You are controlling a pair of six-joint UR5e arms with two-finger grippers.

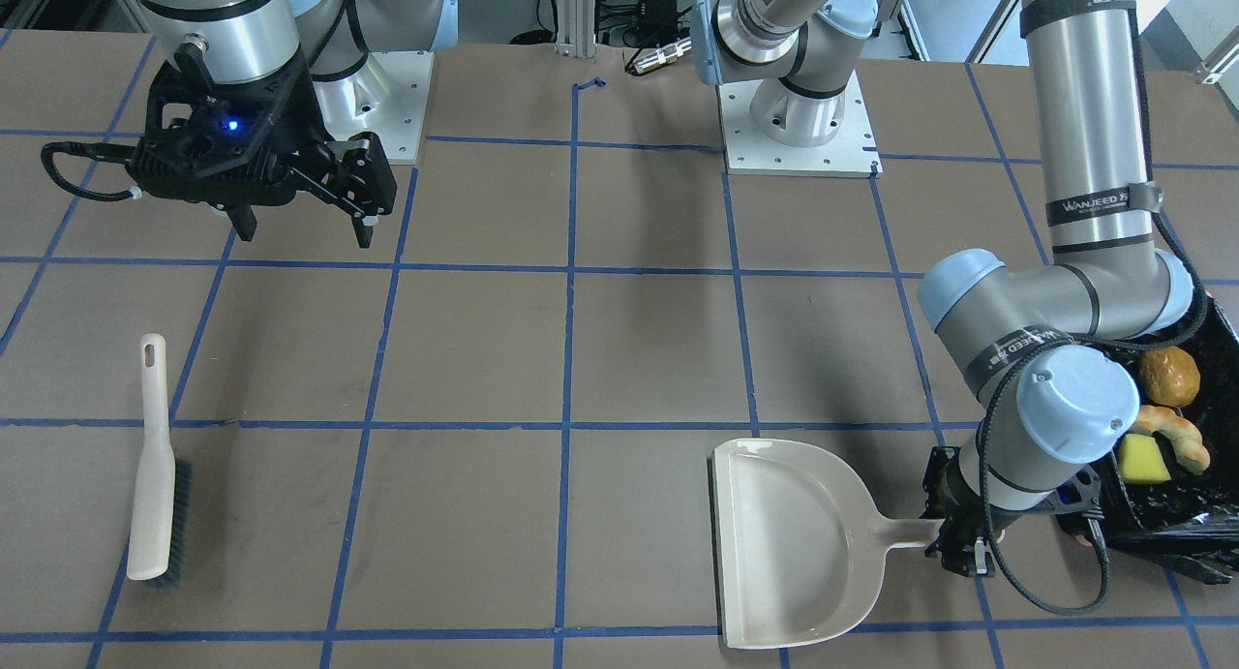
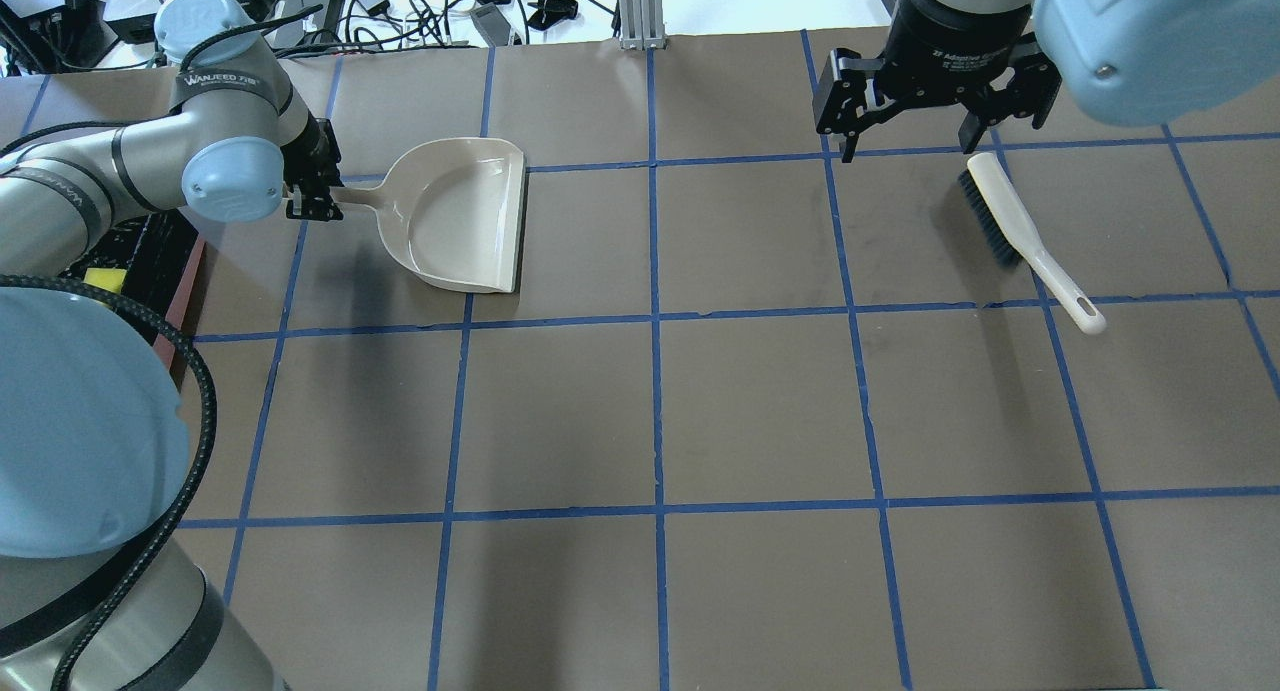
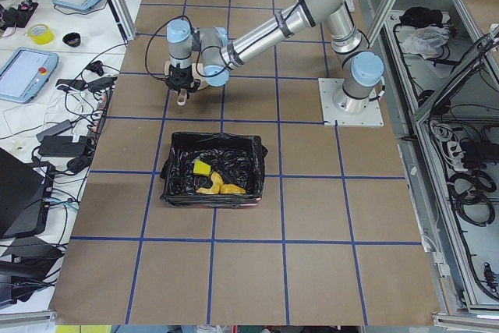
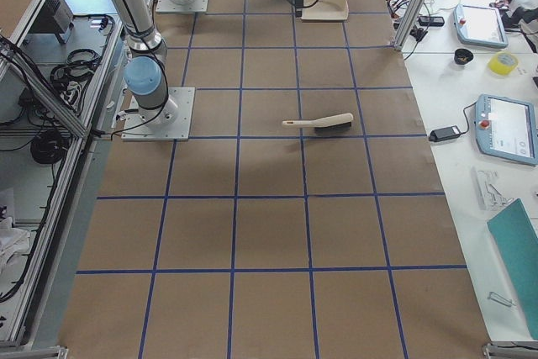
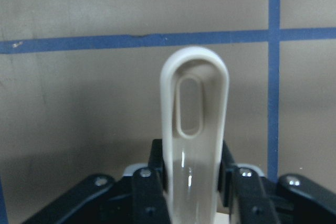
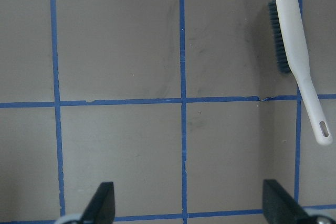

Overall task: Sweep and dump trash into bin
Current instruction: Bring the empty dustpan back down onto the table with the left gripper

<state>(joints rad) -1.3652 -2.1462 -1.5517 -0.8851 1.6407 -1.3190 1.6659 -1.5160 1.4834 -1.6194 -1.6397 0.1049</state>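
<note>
1. Left gripper (image 1: 958, 548) is clamped on the dustpan (image 1: 794, 543) handle. The pan sits flat on the table (image 1: 581, 359), near the bin (image 1: 1162, 529).
2. All the trash is in the bin's black bag: brown lump (image 1: 1169, 376), cream ring piece (image 1: 1179, 437), yellow sponge (image 1: 1144, 459).
3. Right gripper (image 1: 302, 226) hangs over the table, jaws wide apart.
4. Brush (image 1: 155, 466) lies flat on the table, well apart from the pan.

Lighting bright, even, from overhead. Soft shadows across brown paper-covered table (image 2: 760, 411), darkest at overhead view's bottom. Sheen on black-lined pink rectangular bin (image 1: 1162, 529). Left wrist view: beige plastic dustpan handle (image 5: 195, 156) close, slightly soft, possibly lens blur. Front view's upper right overexposed.
</note>
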